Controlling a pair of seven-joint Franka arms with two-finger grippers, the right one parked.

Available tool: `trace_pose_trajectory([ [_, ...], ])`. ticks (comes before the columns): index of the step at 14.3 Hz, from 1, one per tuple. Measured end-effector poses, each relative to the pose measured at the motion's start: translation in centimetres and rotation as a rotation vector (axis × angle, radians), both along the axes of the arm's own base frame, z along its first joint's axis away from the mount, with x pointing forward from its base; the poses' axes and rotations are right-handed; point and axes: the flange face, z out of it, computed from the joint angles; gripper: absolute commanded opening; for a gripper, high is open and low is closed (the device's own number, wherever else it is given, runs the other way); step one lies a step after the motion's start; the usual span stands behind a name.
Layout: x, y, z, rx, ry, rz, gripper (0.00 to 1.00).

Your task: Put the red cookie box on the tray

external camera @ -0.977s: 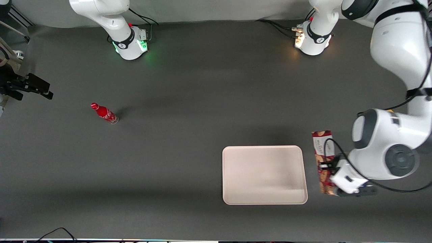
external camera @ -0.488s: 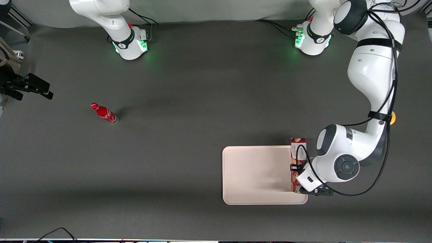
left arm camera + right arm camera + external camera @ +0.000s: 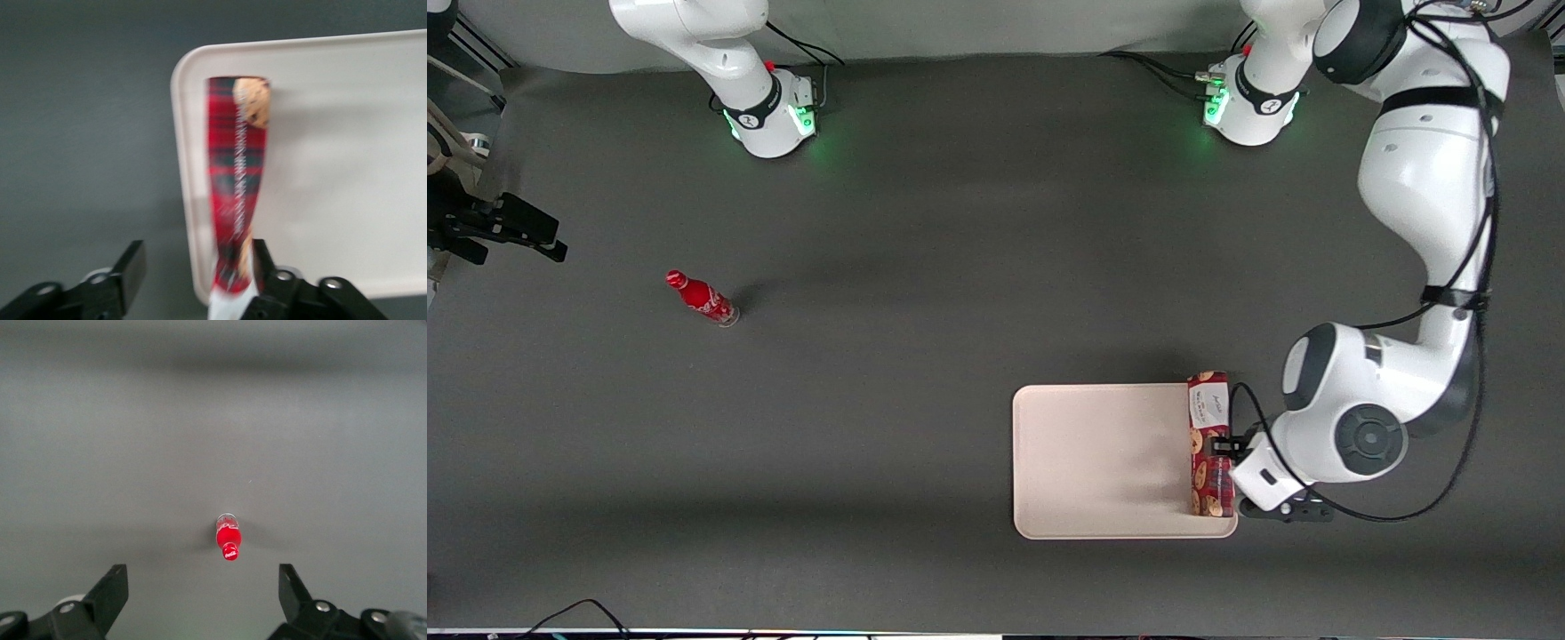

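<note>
The red cookie box (image 3: 1211, 444) lies flat in the cream-white tray (image 3: 1103, 462), along the tray's rim at the working arm's end. One short end of the box reaches the tray's rim farther from the front camera. My left gripper (image 3: 1230, 460) hangs just over that rim, beside the box's middle. In the left wrist view the gripper (image 3: 200, 257) is open with the jaws wide apart. The box (image 3: 237, 167) runs away from it over the tray (image 3: 347, 167) and lies close against one finger (image 3: 263, 257).
A small red bottle (image 3: 703, 300) stands toward the parked arm's end of the table and shows in the right wrist view (image 3: 227, 540). The dark grey table mat (image 3: 925, 267) surrounds the tray. My right gripper hangs at the parked arm's table edge.
The gripper carried the box from the mat beside the tray onto the tray's edge. The arm has since shifted slightly toward its own end, and the box lies lower in the tray.
</note>
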Motion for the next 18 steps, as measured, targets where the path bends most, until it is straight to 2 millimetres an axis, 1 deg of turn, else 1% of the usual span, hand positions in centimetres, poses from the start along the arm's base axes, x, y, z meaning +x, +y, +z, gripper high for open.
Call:
trace_pose_trajectory([
  [1, -0.3, 1.1, 2.3, 0.019, 0.024, 0.008, 1.00],
  [2, -0.7, 2.2, 5.3, 0.041, 0.048, 0.019, 1.00],
  [4, -2.2, 4.1, 12.1, 0.070, 0.073, 0.041, 1.00],
  [6, -4.6, 5.4, 18.6, 0.103, 0.092, 0.053, 1.00],
  [7, -6.2, 6.0, 21.4, 0.123, 0.112, 0.046, 1.00],
  [8, -7.8, 6.7, 24.0, 0.135, 0.135, 0.037, 1.00],
  [10, -10.8, 8.0, 27.8, 0.130, 0.181, 0.039, 1.00],
  [11, -12.2, 8.8, 29.0, 0.125, 0.196, 0.033, 1.00],
  [13, -15.4, 10.8, 30.2, 0.134, 0.206, 0.009, 1.00],
  [15, -19.2, 12.0, 30.2, 0.138, 0.179, 0.009, 1.00],
  [17, -22.9, 12.5, 29.5, 0.130, 0.157, 0.020, 1.00],
  [18, -24.2, 12.5, 29.3, 0.125, 0.154, 0.020, 1.00],
])
